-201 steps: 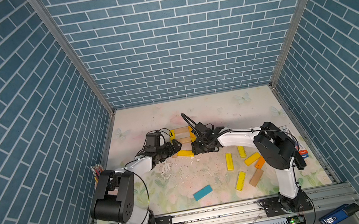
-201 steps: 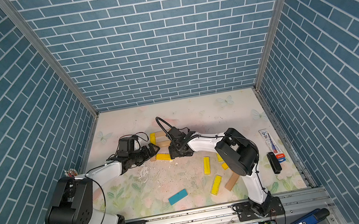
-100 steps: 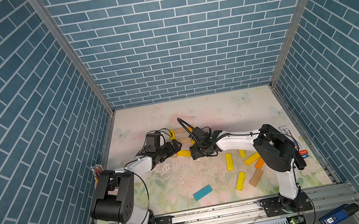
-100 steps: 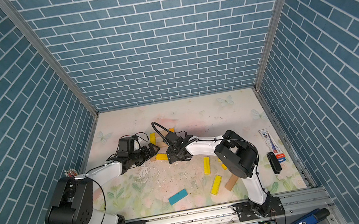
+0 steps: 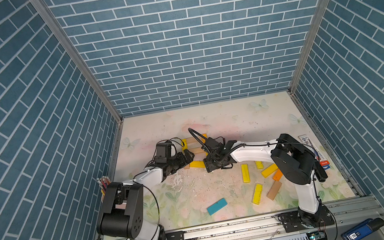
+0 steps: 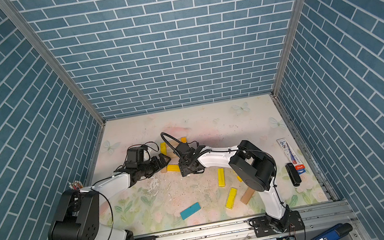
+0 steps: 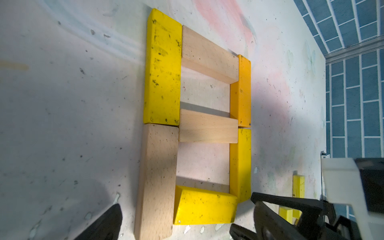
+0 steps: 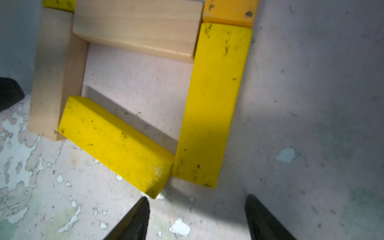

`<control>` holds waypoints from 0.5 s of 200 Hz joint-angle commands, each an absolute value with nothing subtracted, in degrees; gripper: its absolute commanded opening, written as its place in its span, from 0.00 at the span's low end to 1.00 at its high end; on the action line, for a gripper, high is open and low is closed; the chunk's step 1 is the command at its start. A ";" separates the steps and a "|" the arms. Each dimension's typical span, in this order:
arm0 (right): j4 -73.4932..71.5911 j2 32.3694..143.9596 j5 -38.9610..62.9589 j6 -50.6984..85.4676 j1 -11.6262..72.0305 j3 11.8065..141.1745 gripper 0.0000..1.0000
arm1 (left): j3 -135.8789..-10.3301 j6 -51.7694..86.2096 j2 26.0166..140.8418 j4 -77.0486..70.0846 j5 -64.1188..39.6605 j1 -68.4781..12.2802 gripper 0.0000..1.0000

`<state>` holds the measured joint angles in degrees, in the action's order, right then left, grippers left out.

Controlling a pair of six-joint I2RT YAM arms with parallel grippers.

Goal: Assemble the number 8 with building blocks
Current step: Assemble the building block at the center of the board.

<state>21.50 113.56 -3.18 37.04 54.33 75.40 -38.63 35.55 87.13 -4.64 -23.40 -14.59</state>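
Observation:
Several building blocks form a figure 8 (image 5: pixel 195 149) (image 6: pixel 174 152) in mid-table: yellow, tan and orange planks. Its bottom yellow block (image 8: pixel 116 143) (image 7: pixel 204 207) lies askew, one end against the tan side block (image 7: pixel 155 182), the other at the corner of the yellow side block (image 8: pixel 212 104). My right gripper (image 8: pixel 197 204) (image 5: pixel 209 167) is open just in front of that corner, holding nothing. At the figure's front left my left gripper (image 5: pixel 188 157) (image 7: pixel 174 217) is wide open, empty, its fingers either side of the figure's near end.
Loose blocks lie about: a teal one at the front middle and, at the front right, yellow ones (image 5: pixel 245 173) (image 5: pixel 257 193), a tan one (image 5: pixel 274 190), an orange one (image 5: pixel 277 175). A tube (image 5: pixel 313 148) and a black item (image 6: pixel 293 174) lie by the right wall, pens (image 5: pixel 103 183) by the left wall.
My right gripper has moved a little left and toward the front, from the figure's right side to its front right corner. The left arm has stayed put.

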 commanded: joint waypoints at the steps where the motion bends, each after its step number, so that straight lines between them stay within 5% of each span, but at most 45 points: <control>1: 25.97 115.84 -4.80 36.74 54.55 76.27 0.73 | -38.00 35.24 87.18 -4.56 -22.91 -14.24 1.00; 100: 25.86 117.06 -5.43 37.97 54.42 78.22 0.69 | -37.75 35.16 87.36 -4.93 -23.45 -14.24 1.00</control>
<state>23.27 114.69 -4.54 37.06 54.33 77.12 -38.50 35.55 87.13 -4.67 -23.38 -14.59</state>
